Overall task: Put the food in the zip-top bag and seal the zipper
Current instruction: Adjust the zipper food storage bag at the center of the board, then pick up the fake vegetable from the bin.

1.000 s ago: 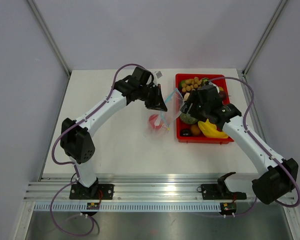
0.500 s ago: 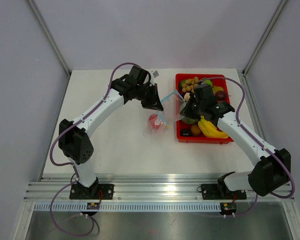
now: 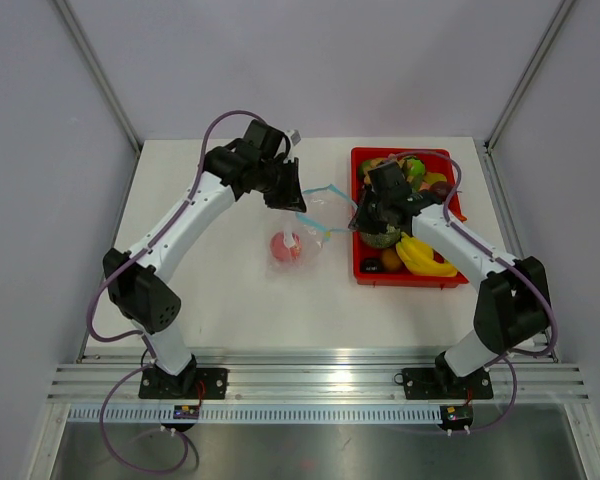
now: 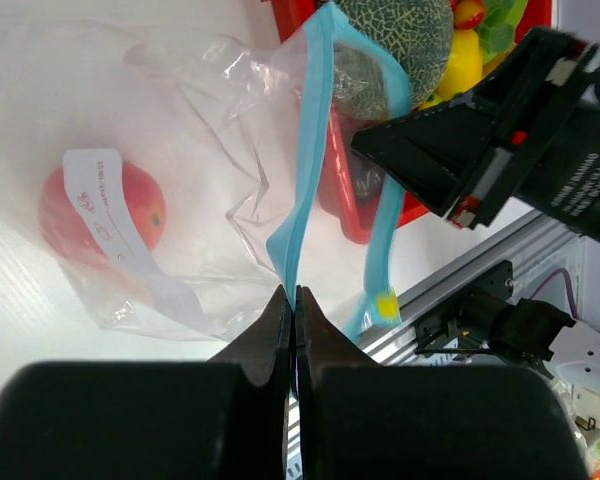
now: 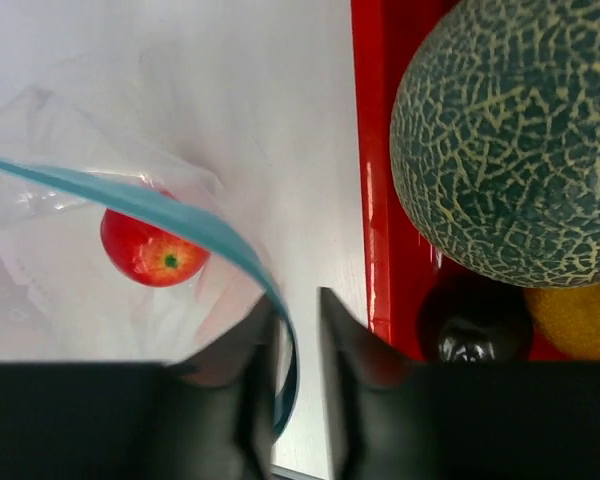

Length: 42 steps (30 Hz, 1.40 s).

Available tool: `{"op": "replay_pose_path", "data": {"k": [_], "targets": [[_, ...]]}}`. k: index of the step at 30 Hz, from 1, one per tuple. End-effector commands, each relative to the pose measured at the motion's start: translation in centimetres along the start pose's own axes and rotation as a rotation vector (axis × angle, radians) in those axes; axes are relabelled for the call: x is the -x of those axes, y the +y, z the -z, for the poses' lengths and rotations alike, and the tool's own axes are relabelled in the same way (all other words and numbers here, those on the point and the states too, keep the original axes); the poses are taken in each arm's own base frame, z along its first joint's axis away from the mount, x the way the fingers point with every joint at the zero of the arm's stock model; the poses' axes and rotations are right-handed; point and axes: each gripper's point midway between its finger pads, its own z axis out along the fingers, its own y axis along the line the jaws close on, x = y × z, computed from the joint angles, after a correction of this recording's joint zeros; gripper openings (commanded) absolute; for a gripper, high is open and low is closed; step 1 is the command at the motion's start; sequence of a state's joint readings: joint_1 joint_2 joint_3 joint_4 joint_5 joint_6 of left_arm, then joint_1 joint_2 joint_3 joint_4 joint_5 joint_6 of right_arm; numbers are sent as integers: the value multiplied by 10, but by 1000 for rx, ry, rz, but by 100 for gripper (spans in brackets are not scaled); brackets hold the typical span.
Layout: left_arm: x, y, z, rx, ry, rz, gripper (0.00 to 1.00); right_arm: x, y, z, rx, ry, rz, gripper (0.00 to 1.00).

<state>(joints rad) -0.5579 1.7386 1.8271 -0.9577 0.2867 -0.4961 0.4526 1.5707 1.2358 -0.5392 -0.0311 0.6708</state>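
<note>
The clear zip-top bag (image 3: pixel 305 238) hangs over the table left of the tray, with one red round fruit (image 3: pixel 285 247) inside. My left gripper (image 3: pixel 286 196) is shut on the teal zipper (image 4: pixel 305 190) at one side of the mouth and holds it up. My right gripper (image 3: pixel 363 220) is at the other side; its jaws stand a little apart with the zipper (image 5: pixel 210 235) curving between them, in the right wrist view (image 5: pixel 295 310). The mouth is open. The fruit also shows through the plastic in the left wrist view (image 4: pixel 100 215) and the right wrist view (image 5: pixel 150 248).
The red tray (image 3: pixel 405 282) stands right of the bag with the other food: a green melon (image 5: pixel 520 150), yellow bananas (image 3: pixel 425 258), a dark round fruit (image 5: pixel 475 320), an orange one (image 5: pixel 580 320). The tray's wall (image 5: pixel 375 230) is just right of my right fingers.
My left gripper has moved left and back with the zipper, dragging the bag and the red fruit left. My right gripper has followed left, toward the tray's left wall.
</note>
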Motion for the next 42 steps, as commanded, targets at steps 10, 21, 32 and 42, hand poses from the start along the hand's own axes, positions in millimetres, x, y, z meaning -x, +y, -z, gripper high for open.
{"op": "replay_pose_path", "data": {"k": [10, 21, 32, 42], "targets": [[19, 12, -3, 64, -63, -34, 0, 86, 1, 72, -43, -268, 70, 82], [27, 13, -5, 85, -72, -38, 0, 130, -51, 22, -209, -218, 76, 84], [60, 19, 34, 193, -172, -114, 0, 135, -53, -60, -218, -95, 103, 85], [55, 28, 15, 213, -100, -153, 0, 131, -59, -80, -234, -74, 76, 50]]}}
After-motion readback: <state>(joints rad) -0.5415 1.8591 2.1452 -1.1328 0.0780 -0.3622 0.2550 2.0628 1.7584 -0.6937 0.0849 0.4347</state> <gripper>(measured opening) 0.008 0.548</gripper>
